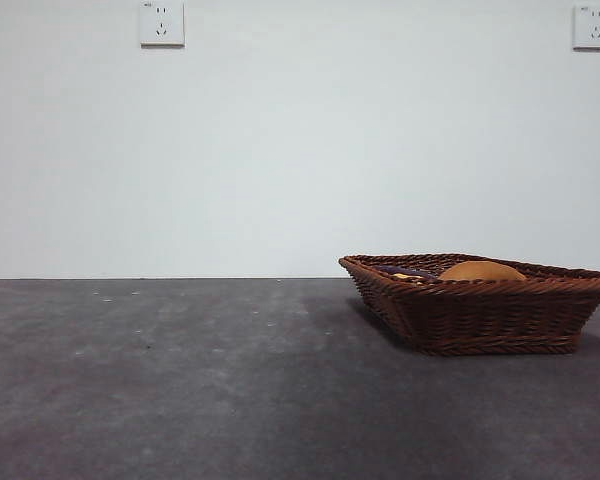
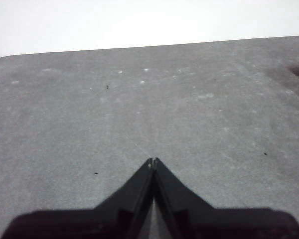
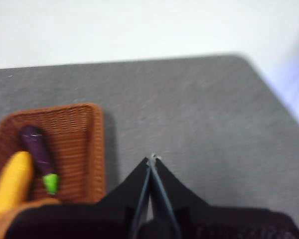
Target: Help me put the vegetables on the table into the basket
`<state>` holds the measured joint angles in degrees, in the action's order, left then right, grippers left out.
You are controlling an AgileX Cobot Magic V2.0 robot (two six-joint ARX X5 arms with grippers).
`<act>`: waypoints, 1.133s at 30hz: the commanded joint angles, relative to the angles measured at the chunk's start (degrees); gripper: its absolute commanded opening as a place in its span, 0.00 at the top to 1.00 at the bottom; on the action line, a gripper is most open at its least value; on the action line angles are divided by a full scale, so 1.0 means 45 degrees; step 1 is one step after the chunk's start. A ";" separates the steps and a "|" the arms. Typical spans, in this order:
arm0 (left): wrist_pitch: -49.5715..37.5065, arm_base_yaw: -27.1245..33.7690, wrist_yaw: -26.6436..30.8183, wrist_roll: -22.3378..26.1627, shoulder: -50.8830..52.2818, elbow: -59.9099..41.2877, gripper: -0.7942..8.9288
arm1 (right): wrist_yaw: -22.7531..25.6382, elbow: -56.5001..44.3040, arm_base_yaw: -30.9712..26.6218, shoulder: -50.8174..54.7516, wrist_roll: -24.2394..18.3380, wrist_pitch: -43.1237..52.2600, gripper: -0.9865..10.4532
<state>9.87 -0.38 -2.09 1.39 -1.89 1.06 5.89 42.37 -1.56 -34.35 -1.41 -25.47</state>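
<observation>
All three vegetables are seen inside the basket (image 1: 480, 305), which sits at about 4 o'clock of the front view on the table (image 1: 180, 380). In the right wrist view the corn (image 3: 11, 184) and eggplant (image 3: 37, 152) lie side by side, with the potato (image 1: 482, 271) at the near end. The right gripper (image 3: 152, 159) is clenched on nothing, beside the basket. The left gripper (image 2: 153, 160) is likewise clenched and empty, over bare table. The task is judged complete. Remaining risk: the basket rim could be clipped by the nearby right arm on a careless move.
</observation>
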 commanded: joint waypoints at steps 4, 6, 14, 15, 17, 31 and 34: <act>-0.0063 0.0044 0.0034 -0.0117 0.0000 -0.0126 0.92 | 0.1185 -0.4328 -0.0005 0.4002 -0.1409 0.0010 0.91; -0.0063 0.0044 0.0034 -0.0117 0.0000 -0.0126 0.92 | 0.1229 -0.5440 -0.0005 0.5032 -0.1404 0.0257 0.91; -0.0063 0.0044 0.0034 -0.0117 0.0000 -0.0126 0.92 | -0.0996 -0.8150 -0.0005 0.7504 -0.0772 0.2283 0.91; -0.0063 0.0044 0.0034 -0.0117 0.0000 -0.0126 0.92 | -0.1200 -0.8388 -0.0005 0.7533 -0.0748 0.2623 0.91; -0.0063 0.0044 0.0034 -0.0117 -0.0005 -0.0126 0.92 | -0.1336 -0.8626 -0.0005 0.7533 -0.0724 0.2817 0.91; -0.0058 0.0044 0.0034 -0.0117 -0.0058 -0.0126 0.92 | -0.1302 -0.9233 0.0306 0.7533 -0.0704 0.3356 0.91; -0.0063 0.0044 0.0034 -0.0117 -0.0087 -0.0126 0.92 | -0.1263 -0.9233 0.0578 0.7533 -0.0738 0.3356 0.91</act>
<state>9.82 -0.38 -2.09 1.39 -2.20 1.06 0.01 1.52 0.80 -0.56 -5.15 -10.70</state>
